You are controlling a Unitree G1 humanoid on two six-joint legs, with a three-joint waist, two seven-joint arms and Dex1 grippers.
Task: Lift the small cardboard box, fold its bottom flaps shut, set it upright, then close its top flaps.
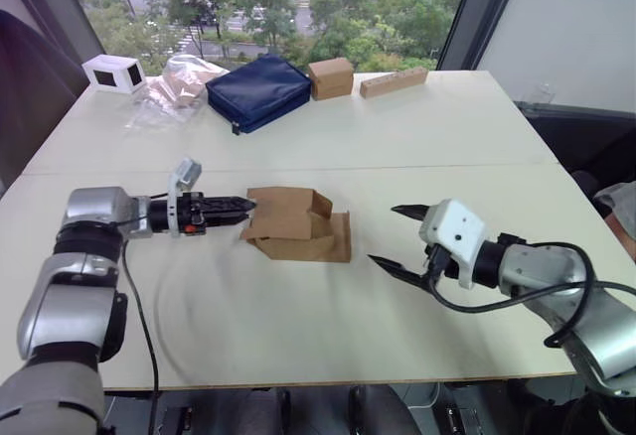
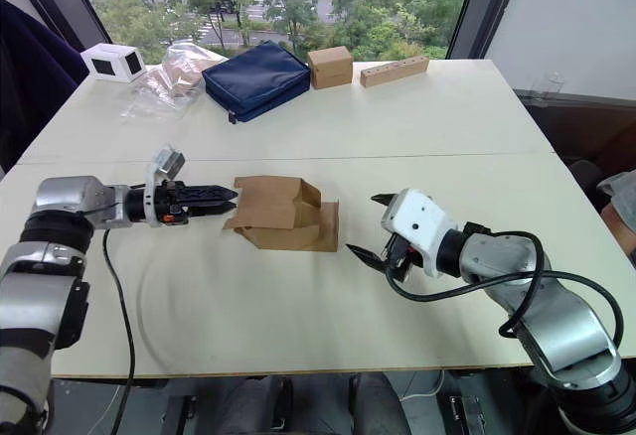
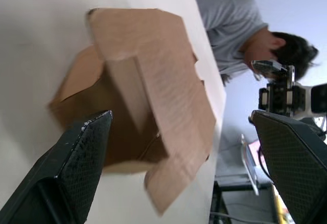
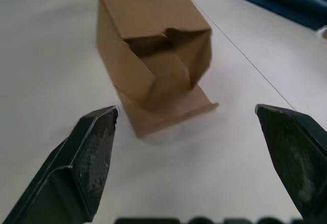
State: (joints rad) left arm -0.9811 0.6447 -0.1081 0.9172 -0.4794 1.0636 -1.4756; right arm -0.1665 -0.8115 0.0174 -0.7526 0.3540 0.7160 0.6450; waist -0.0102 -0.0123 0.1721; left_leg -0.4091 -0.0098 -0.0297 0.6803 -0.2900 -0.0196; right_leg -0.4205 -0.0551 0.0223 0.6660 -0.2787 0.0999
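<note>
Currently the small cardboard box lies on its side near the middle of the white surface, between the two arms. One open end faces the right claw; in the right wrist view the flaps there are partly folded inward, and one flap lies flat on the surface, sticking out toward that claw. The other end faces the left claw, with its flaps splayed outward — one wide flap hangs loose in the left wrist view.

Left claw: level with the box and just at its left end. From the head views the fingers look drawn close together at the tip, yet the left wrist view shows them spread wide with the box end between them and no contact visible — so parted, holding nothing. Whether the tip touches a flap cannot be told.

Right claw: fingers spread wide, empty, near the box's right end but apart from it, pointing at the open end.

Far edge of the surface, well apart from the box: a small white box, a crumpled clear plastic bag, a navy pouch, a brown cube box just beside the pouch, and a long narrow tan box.

A person in a grey top shows in the left wrist view, beyond the box.
</note>
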